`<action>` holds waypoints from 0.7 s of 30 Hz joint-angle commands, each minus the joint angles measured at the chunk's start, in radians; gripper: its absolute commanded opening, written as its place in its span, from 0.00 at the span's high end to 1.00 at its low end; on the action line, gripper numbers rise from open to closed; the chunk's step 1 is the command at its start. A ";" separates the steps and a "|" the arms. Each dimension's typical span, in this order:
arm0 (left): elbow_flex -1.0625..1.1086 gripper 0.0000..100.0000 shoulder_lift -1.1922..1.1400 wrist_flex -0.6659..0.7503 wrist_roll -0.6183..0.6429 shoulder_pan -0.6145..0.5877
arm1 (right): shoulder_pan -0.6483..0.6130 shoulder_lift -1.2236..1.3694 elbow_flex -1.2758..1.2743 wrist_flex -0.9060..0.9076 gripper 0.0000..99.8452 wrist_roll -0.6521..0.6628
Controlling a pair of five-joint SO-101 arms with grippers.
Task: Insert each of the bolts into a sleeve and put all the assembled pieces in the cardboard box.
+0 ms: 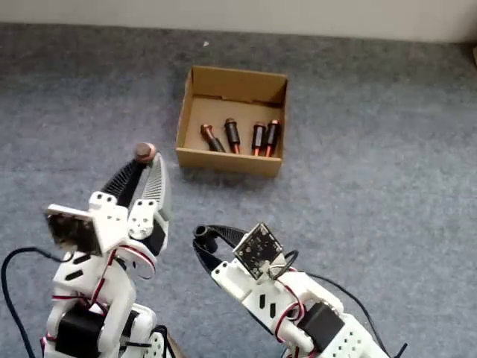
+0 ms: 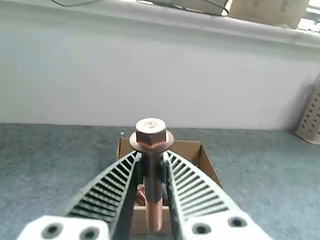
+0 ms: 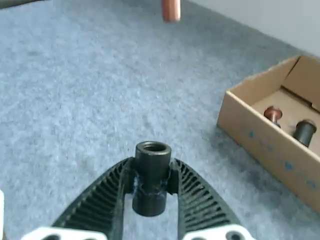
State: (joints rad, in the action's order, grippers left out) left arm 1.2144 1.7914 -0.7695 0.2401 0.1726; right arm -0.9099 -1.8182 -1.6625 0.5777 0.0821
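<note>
My left gripper [image 2: 150, 160] is shut on a copper bolt [image 2: 149, 165], held upright with its hex head on top; from above the bolt head [image 1: 144, 153] shows just left of the cardboard box [image 1: 195, 86], raised off the carpet. My right gripper [image 3: 151, 172] is shut on a black sleeve [image 3: 150, 177], bore facing up; in the high view that sleeve [image 1: 201, 233] sits at the fingertips in the lower middle. The bolt's lower tip [image 3: 171, 10] hangs beyond the sleeve. Several assembled bolt-and-sleeve pieces [image 1: 232, 135] lie in the box.
Grey carpet covers the floor, with open room on the right and far left. A pale wall [image 2: 160, 75] runs behind the box. A perforated beige object [image 2: 311, 117] stands at the far right by the wall.
</note>
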 commanded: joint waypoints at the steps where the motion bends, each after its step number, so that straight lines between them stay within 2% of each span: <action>1: -0.096 1.00 0.024 -0.055 -0.009 0.110 | -0.010 -0.016 -0.058 -0.173 0.99 0.011; 5: -0.168 1.00 0.024 -0.155 -0.012 0.191 | -0.005 -0.016 -0.116 -0.297 0.99 0.011; 8: -0.183 1.00 0.024 -0.190 -0.014 0.232 | -0.005 -0.016 -0.120 -0.309 0.99 0.011; 21: -0.122 1.00 0.024 -0.187 -0.061 0.239 | -0.004 -0.018 -0.119 -0.309 0.99 0.011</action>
State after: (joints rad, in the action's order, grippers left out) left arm 1.0825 1.8128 -0.9597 0.1926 0.3997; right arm -0.9099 -1.8182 -1.6717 0.2969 0.0821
